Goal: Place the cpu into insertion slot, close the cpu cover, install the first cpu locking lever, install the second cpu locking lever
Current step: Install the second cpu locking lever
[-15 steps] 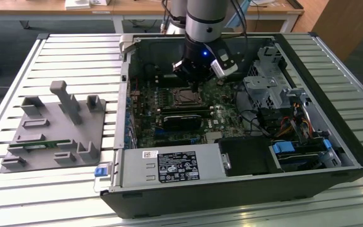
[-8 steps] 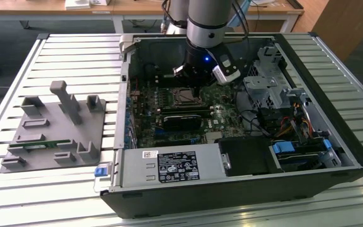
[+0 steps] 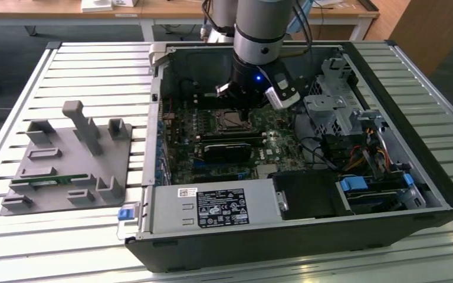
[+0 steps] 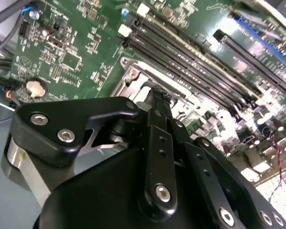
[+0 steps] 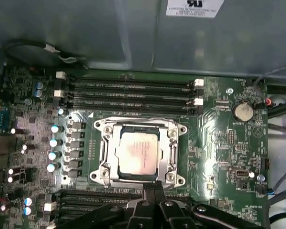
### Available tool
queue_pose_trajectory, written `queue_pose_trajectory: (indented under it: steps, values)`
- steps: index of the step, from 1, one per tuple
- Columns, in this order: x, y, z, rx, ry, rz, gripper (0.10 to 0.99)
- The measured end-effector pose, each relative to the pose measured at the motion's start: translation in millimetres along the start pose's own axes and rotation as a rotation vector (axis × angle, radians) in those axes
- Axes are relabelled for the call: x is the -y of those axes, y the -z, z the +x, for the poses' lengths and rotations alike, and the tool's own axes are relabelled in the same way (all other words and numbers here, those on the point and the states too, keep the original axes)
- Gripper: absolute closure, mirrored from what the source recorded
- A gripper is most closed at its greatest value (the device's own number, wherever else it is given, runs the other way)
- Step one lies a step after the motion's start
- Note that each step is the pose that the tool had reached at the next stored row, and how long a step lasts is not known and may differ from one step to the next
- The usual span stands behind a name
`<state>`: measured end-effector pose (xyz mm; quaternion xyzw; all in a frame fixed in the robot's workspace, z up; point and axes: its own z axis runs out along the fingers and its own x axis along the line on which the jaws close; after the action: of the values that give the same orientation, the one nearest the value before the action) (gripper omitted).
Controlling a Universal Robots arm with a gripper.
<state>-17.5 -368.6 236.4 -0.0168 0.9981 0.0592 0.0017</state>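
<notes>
Gripper [image 5: 155, 190] clenched, empty, at cpu cover [image 5: 106, 151] edge, cpu [image 5: 136, 152] seated.

slatted metal table [image 3: 69, 65], wooden desks [image 3: 171, 9] behind

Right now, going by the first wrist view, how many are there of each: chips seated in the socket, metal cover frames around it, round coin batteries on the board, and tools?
cpu: 1
cpu cover: 1
coin battery: 1
tool: 0
Total: 3
</notes>
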Motion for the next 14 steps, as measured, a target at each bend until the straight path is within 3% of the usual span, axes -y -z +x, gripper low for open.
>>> queue_pose_trajectory:
  steps: [6, 10, 14]
  values:
    - [2.5, -2.4, 13.7, -0.0003, 0.000, 0.000, 0.980]
    - [10.1, -1.9, 18.5, -0.0002, 0.000, 0.000, 0.980]
    - [13.1, -1.9, 24.8, -0.0003, 0.000, -0.001, 0.980]
